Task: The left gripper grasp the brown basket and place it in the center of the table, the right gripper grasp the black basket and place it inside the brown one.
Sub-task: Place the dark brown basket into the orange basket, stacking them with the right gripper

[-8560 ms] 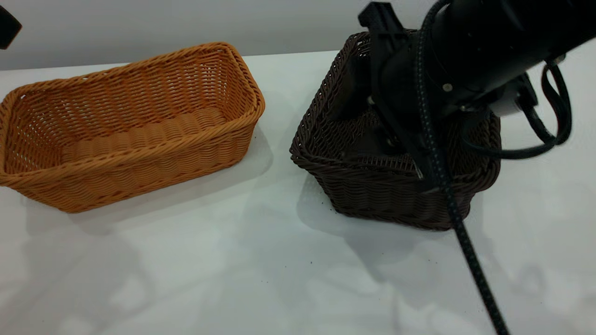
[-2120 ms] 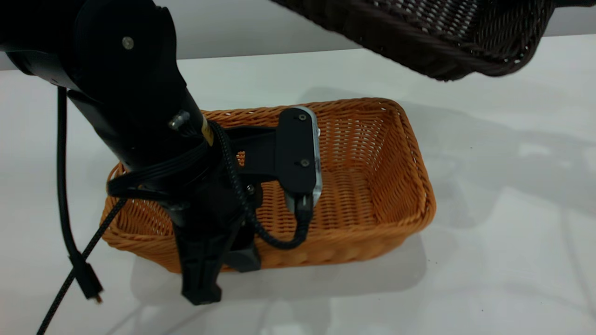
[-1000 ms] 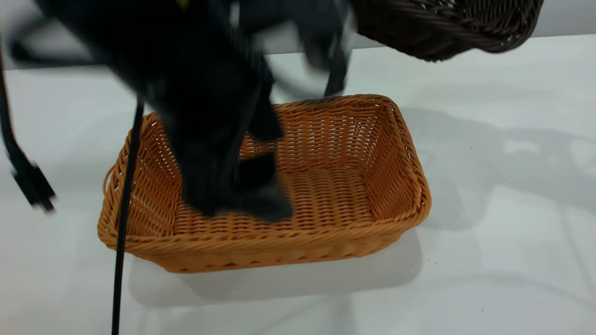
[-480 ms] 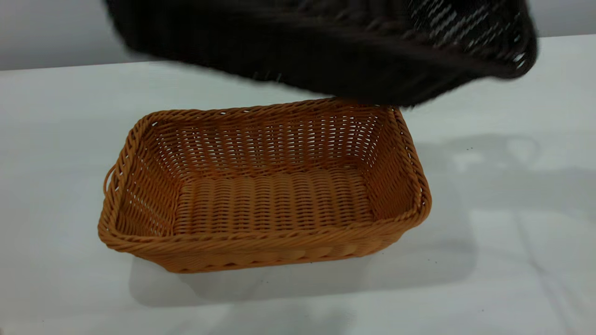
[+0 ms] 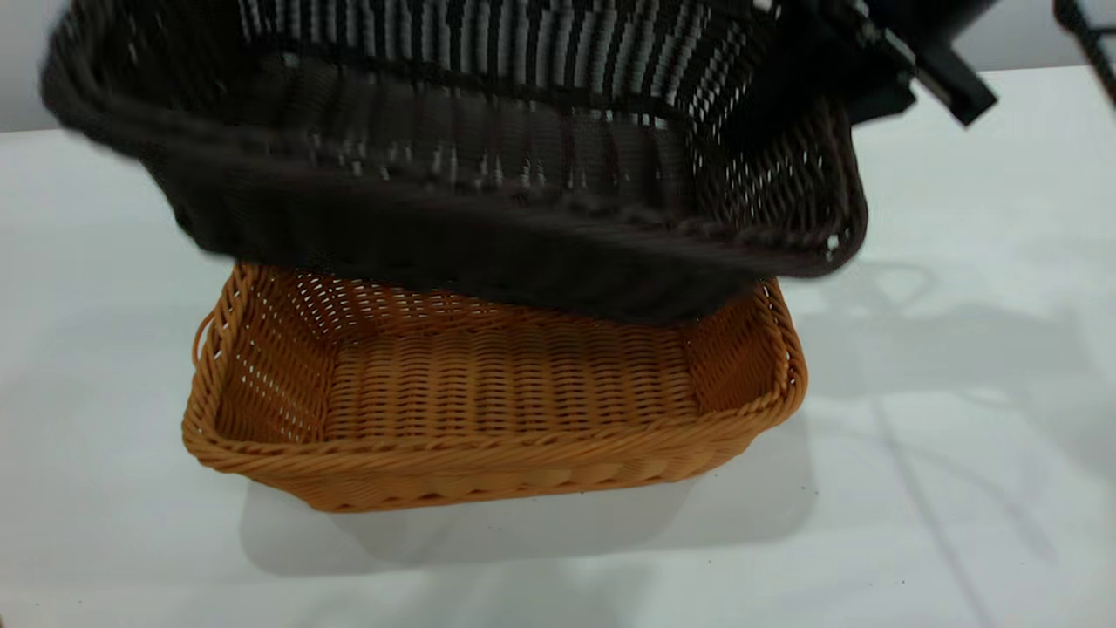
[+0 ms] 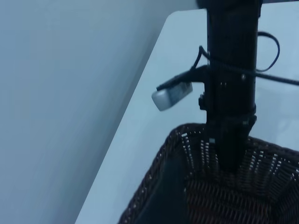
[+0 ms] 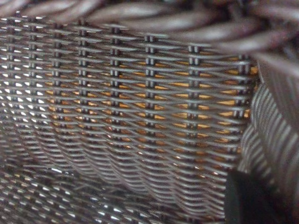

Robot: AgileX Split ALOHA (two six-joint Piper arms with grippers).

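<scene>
Since half a second ago the black basket (image 5: 488,166), clamped at its right rim by my right gripper (image 5: 881,74), has swung left over the brown basket (image 5: 488,410) at mid-table; long axes roughly parallel, drop is straight down.

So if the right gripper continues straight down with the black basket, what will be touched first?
Probably the brown basket: the black basket, held by the right gripper at its rim, hangs tilted just above it, so its lower side would likely land inside first. Depth is unclear.

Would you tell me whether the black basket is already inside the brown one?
Not yet. The black basket hangs tilted above the brown basket, whose floor is bare; the right pincer holds its rim.
</scene>
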